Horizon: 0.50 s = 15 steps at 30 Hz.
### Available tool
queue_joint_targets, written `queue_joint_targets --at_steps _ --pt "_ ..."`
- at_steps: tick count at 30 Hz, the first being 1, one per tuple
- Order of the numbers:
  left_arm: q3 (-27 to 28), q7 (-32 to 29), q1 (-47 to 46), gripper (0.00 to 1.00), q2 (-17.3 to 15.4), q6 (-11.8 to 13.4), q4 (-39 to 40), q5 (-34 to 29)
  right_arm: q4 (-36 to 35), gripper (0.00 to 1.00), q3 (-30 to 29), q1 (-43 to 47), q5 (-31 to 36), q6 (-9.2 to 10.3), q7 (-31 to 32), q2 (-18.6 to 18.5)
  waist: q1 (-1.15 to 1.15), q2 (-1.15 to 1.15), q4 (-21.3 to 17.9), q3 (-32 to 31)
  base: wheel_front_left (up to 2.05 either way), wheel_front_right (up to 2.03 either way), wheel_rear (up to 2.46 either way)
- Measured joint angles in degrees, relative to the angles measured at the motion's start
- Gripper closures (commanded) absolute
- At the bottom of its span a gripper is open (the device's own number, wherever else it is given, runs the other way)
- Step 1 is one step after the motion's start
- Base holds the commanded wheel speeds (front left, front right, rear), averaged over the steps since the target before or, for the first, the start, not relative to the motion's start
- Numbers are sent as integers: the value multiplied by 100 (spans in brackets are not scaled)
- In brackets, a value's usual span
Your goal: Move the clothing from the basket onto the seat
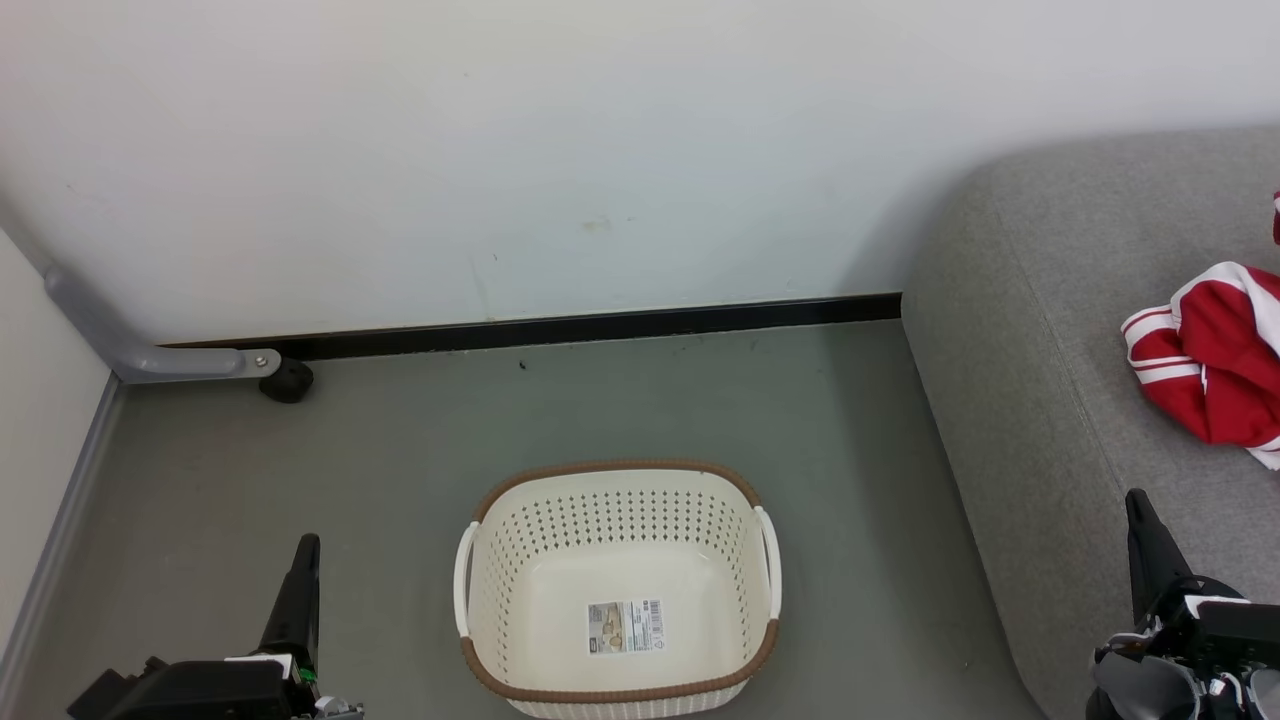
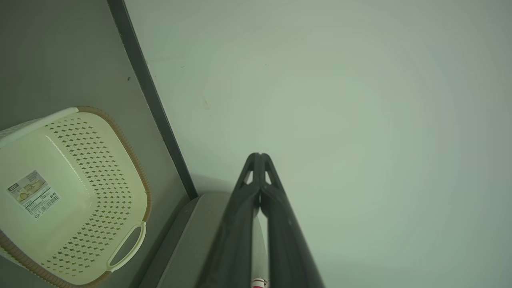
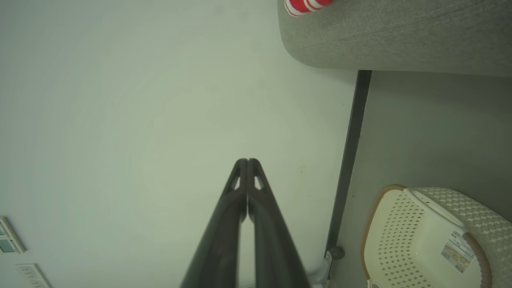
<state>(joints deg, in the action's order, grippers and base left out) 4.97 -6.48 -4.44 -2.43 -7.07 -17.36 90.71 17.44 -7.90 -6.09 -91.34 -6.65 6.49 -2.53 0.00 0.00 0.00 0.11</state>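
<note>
The red clothing (image 1: 1215, 365) with white stripes lies crumpled on the grey seat (image 1: 1030, 400), at the right side of the head view, where the edge of the picture cuts it off. The basket (image 1: 615, 467) stands on the grey floor (image 1: 400, 470) near the seat, well apart from the clothing. On its bottom there is a paper label (image 1: 625, 627). The left gripper (image 1: 308, 548) hangs over the floor to the left of the basket. The right gripper (image 1: 1138, 505) hangs over the front part of the seat, near the clothing but not touching it. In both wrist views the fingers are together, tip against tip, with nothing between them, and they point toward the white wall (image 1: 500, 150). A black skirting (image 1: 600, 325) runs along the foot of that wall.
</note>
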Motion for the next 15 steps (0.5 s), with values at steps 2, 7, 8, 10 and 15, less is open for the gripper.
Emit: queue_joint_targets --at_steps 2,7,8,10,15 --pt "0 0 0 100 0 0 0 0 0 100 0 0 0 0 0 0 0 0 0 0 0 0 0" --pt "0 0 0 100 0 0 1 0 0 100 0 0 0 0 0 0 0 0 0 0 0 0 0" --pt "-1 0 0 100 0 0 1 0 -1 100 0 0 0 0 0 0 0 0 0 0 0 0 0" --pt "-1 0 0 100 0 0 2 0 -1 100 0 0 0 0 0 1 0 0 0 0 0 0 0" --pt "-1 0 0 100 0 0 3 0 -1 100 0 1 0 0 0 1 0 0 0 0 0 0 0"
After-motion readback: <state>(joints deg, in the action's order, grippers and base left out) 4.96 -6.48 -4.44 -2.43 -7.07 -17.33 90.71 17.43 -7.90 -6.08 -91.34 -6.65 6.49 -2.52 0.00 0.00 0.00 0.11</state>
